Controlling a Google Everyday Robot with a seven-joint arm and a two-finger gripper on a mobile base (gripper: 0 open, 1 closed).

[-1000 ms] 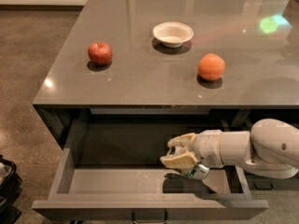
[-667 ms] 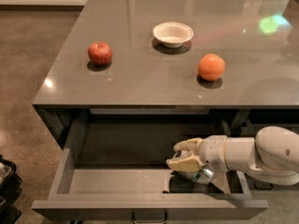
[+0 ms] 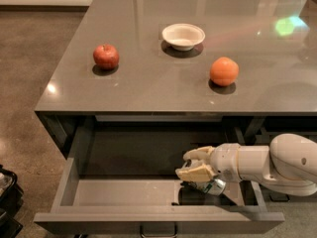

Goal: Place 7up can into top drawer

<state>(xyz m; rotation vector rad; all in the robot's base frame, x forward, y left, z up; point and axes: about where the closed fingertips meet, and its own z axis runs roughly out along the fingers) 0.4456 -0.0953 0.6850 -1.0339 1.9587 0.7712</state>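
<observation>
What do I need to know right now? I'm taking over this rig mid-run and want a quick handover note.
Gripper: reaching in from the right, down inside the open top drawer, in its right half.
7up can: directly under the gripper and against it, low over the drawer floor. Whether it is gripped or already let go cannot be told.
Done: drawer open, can brought inside it.
Left: confirm the can rests on the drawer floor and is released, then pull the arm out.
On the counter, not part of the job: apple, white bowl, orange.
</observation>
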